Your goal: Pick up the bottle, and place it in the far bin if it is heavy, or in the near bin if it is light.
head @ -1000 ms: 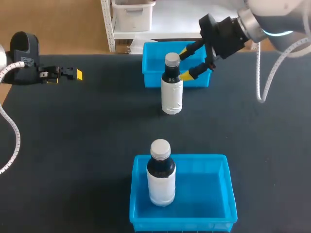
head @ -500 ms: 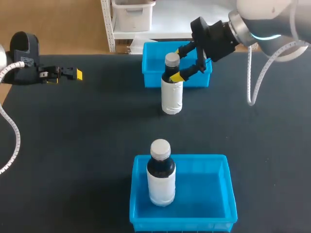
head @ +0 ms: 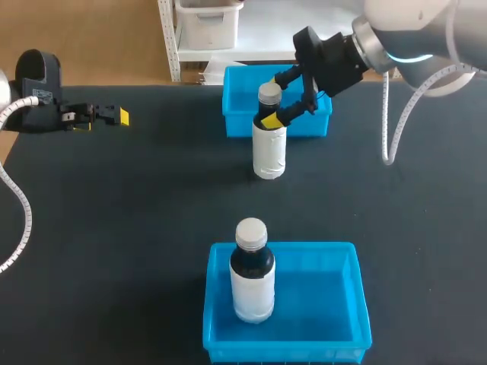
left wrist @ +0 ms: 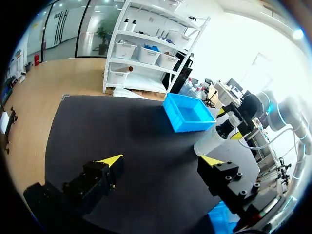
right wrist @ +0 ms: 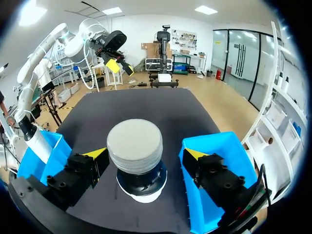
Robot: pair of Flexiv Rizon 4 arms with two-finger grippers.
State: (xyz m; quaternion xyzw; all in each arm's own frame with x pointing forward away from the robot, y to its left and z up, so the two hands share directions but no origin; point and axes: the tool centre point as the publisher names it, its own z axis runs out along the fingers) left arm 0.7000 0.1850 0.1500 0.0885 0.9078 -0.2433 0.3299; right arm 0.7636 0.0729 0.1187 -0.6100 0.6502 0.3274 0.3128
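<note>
grasp stage of the pick-up, judged not yet complete. the bottle [head: 268, 152] stands upright on the table [head: 152, 205], just in front of the far bin [head: 237, 126] and well apart from the near bin [head: 359, 289], in which a second bottle [head: 252, 281] stands. the right gripper [head: 271, 100] straddles the bottle's dark neck, just under the grey cap. seen from the right wrist, its fingers [right wrist: 83, 168] are spread, one on each side of the neck, with a gap showing on both sides. it brackets the bottle but pinches nothing.

the next move probably calls for drawing the two yellow tips together evenly on the neck, under the cap's shoulder so the bottle cannot slip out, then a straight lift. only the load felt in that lift can settle heavy or light, hence far bin or near bin; an off-centre squeeze could tip the bottle toward the far bin.

the left gripper [head: 114, 115] lies at the table's left edge, well apart from the bottle, spread and empty.
</note>
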